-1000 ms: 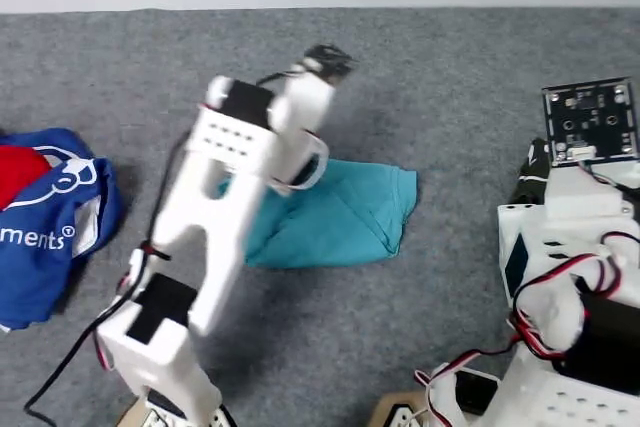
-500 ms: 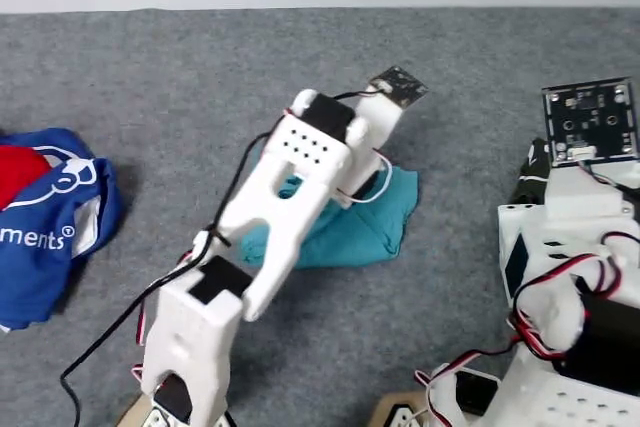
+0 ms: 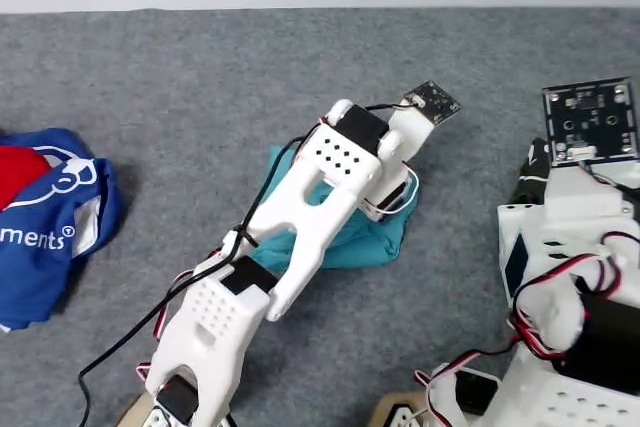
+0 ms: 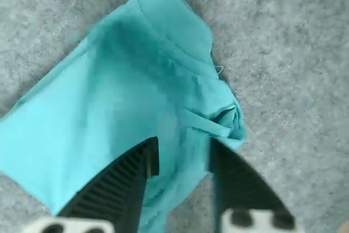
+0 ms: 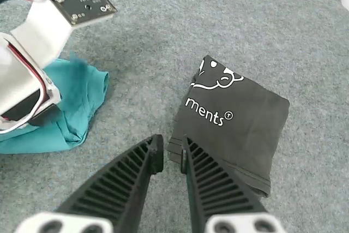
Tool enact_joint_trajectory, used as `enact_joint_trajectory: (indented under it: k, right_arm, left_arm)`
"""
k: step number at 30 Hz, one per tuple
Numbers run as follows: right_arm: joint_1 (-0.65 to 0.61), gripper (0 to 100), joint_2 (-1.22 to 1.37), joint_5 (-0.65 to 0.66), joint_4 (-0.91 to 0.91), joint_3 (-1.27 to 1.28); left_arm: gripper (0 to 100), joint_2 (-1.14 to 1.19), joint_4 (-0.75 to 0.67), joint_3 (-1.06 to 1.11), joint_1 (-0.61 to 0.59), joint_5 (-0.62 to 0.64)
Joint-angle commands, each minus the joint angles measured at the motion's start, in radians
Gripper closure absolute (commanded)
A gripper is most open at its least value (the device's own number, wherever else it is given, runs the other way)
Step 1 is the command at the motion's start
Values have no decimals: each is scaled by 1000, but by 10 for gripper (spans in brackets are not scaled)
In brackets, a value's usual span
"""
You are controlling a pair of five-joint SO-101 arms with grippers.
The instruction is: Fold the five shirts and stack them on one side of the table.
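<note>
**Left gripper partly open over the teal shirt**

High view: mid-table on the grey felt-like table [image 3: 200,77], a loosely folded teal cotton shirt [image 3: 372,237], crossed from the near left by the white left arm [image 3: 300,217]. At the left edge, well apart, a crumpled blue shirt with white print [image 3: 60,232], with a red garment [image 3: 12,172] lying on it. At the near right, the white right arm [image 3: 570,277].

Left wrist view: left gripper [image 4: 182,162] partly open just over the teal shirt's bunched end, pinching nothing.

Right wrist view: right gripper [image 5: 170,154] pressed almost together, only a slit between the jaws, nothing pinched. Sits at one edge of a folded black shirt with white print [image 5: 234,118]; touching or not, cannot tell. To the left, apart from the black shirt, the teal shirt under the left arm's wrist.
</note>
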Motion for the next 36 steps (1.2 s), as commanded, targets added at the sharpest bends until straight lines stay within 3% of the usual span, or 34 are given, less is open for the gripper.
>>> enact_joint_trajectory:
  k: [1,5,8,13,18,27,36]
  right_arm:
    - [12,924,-7,-8,39,-3]
    - [8,924,2,-8,39,-3]
    - [7,924,24,-9,38,-3]
    - [-1,924,170,-120,30,-5]
    - [-148,961,335,-210,-18,-9]
    - [-484,990,610,-288,-295,-9]
    - [-621,987,917,-304,-588,-9]
  left_arm:
    - [802,-124,29,-8,3,5]
    - [805,-216,29,-4,-34,-32]
    - [822,-288,29,38,-140,-37]
    - [1000,-414,29,163,-364,-68]
    - [996,-615,28,294,-539,-127]
    - [995,-872,28,479,-818,-218]
    - [995,-964,25,684,-976,-245]
